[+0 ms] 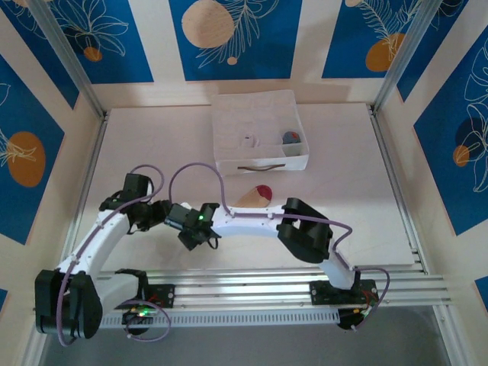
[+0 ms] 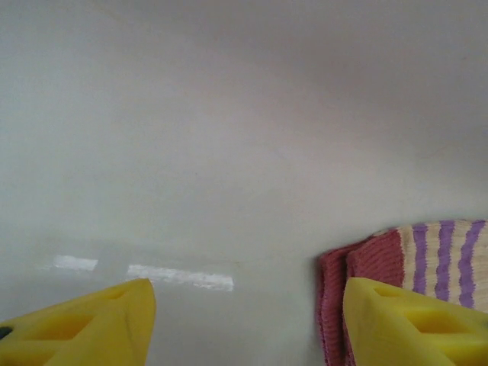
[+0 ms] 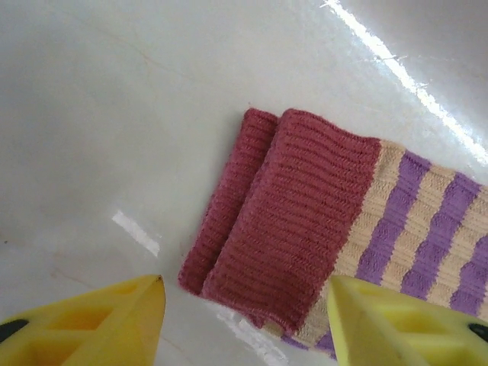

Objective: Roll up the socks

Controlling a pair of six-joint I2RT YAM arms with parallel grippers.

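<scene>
Altogether three socks are in sight. One tan sock [image 1: 255, 197] with a maroon toe lies flat on the table [image 1: 152, 145], just at 6 o'clock of the one white fabric box [image 1: 259, 107]. The other two sit inside that box: a white sock [image 1: 249, 141] bundled small, and at its 3 o'clock, in the neighbouring compartment, a grey sock [image 1: 290, 138] with an orange end. From above, the two arms meet over the left front part of the table, and the right arm's white link crosses over the tan sock's lower part. Each of the two pincers has two yellow fingers. The left gripper [image 2: 248, 293] is spread wide over bare table, with the sock's maroon cuff and purple stripes touching the finger [image 2: 415, 324] at 4 o'clock in its wrist view. The right gripper [image 3: 246, 280] is also spread and pinches nothing. The maroon cuff [image 3: 290, 206], folded into two layers, reaches down between its fingers, and the purple-and-cream stripes run off toward 3 o'clock.
</scene>
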